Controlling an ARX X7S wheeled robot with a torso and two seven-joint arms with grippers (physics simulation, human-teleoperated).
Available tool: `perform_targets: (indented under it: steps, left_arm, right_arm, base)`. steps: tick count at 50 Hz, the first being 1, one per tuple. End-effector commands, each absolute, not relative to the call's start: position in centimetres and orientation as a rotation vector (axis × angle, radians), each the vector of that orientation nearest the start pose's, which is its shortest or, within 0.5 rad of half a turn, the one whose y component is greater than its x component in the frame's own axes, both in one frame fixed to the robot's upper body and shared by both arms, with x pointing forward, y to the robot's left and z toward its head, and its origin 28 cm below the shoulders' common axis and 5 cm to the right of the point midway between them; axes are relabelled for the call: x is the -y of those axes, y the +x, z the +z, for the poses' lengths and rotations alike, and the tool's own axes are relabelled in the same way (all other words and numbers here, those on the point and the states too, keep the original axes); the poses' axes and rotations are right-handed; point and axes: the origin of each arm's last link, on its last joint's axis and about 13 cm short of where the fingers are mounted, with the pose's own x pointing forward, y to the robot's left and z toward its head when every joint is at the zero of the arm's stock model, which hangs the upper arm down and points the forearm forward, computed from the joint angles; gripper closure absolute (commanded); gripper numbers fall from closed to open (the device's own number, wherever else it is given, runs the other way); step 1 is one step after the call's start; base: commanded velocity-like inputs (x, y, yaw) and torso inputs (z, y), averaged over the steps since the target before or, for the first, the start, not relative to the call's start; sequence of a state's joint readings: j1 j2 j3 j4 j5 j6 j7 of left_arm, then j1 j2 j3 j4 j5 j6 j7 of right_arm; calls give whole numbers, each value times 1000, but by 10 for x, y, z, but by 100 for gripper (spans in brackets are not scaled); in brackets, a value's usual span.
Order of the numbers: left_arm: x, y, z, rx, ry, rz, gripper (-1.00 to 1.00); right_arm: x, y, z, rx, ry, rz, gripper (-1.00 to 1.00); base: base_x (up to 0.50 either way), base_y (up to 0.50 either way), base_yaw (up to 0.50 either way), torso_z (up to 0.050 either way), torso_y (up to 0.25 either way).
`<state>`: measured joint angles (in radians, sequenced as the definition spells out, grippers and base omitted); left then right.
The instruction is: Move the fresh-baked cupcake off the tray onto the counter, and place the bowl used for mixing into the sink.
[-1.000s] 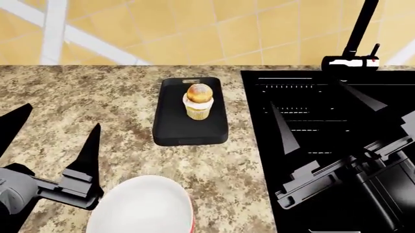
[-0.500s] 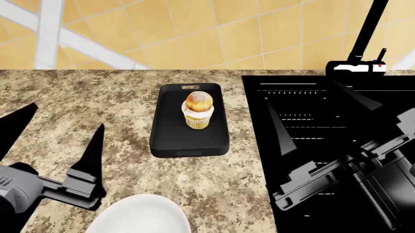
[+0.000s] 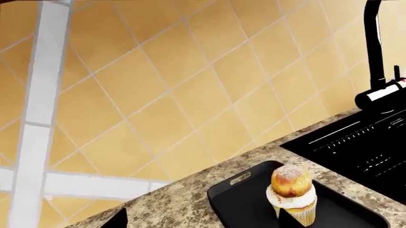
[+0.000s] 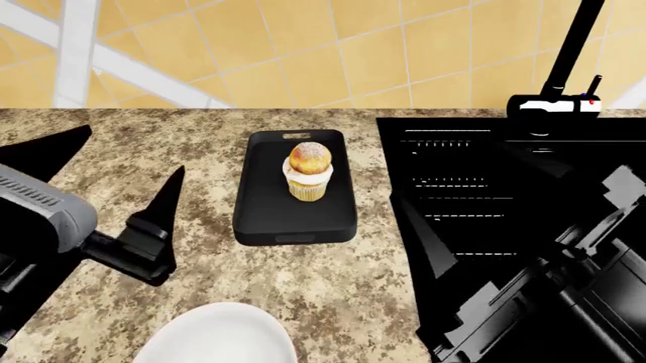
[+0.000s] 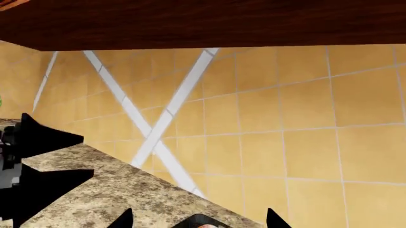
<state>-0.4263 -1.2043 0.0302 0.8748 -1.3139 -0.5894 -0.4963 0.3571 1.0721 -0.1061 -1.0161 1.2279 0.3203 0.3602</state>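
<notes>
Head view: left hand (image 4: 116, 170) hovers spread above the counter (image 4: 333, 287).

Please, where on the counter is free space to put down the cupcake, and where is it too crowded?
Bare counter lies between the tray and the bowl, also along the wall behind the tray. The strip between tray and sink is narrow. Left of the tray, the open left gripper hovers. The cupcake stands on the tray.

Even, bright lighting is rendered throughout; faint glare is seen on the sink (image 4: 504, 219), and no blur is found
</notes>
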Motion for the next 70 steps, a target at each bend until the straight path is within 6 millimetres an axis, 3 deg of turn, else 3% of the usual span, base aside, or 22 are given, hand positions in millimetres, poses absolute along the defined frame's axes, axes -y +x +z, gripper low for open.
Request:
perform_targets:
  steps: [1, 12, 22, 30, 37, 40, 46, 60, 70]
  left_arm:
    - [-283, 192, 288, 86, 308, -392, -100]
    - [-278, 221, 310, -33, 371, -703, -100]
    - [-276, 248, 322, -90, 386, -757, -100]
    - [-266, 265, 313, -140, 353, -828, -100]
    - [-261, 278, 303, -196, 367, -869, -100]
    - [-257, 283, 302, -198, 363, -885, -100]
    - [-254, 292, 295, -228, 362, -910, -100]
    - [-264, 313, 288, -275, 362, -908, -100]
    - [-271, 318, 299, -262, 385, -915, -100]
  right_arm:
    - [143, 143, 268, 314, -71, 698, -100]
    - [142, 139, 272, 258, -74, 787, -100]
    - [143, 138, 276, 190, -79, 874, -100]
    - [137, 148, 286, 110, 30, 916, -100]
    - [133, 156, 292, 27, 6, 992, -100]
    - [132, 160, 305, -59, 37, 1057, -100]
    - [130, 161, 317, -115, -65, 1133, -100]
    - [124, 186, 327, -172, -149, 1182, -100]
    - [127, 202, 334, -252, -208, 1188, -100]
  base:
    - [0, 0, 0, 0, 0]
    - [0, 0, 0, 0, 0]
    - [0, 0, 0, 0, 0]
    - [0, 0, 0, 0, 0]
    - [0, 0, 0, 0, 0]
    - [0, 0, 0, 0, 0]
    - [0, 0, 0, 0, 0]
    - [0, 0, 0, 0, 0]
    - [0, 0, 0, 0, 0]
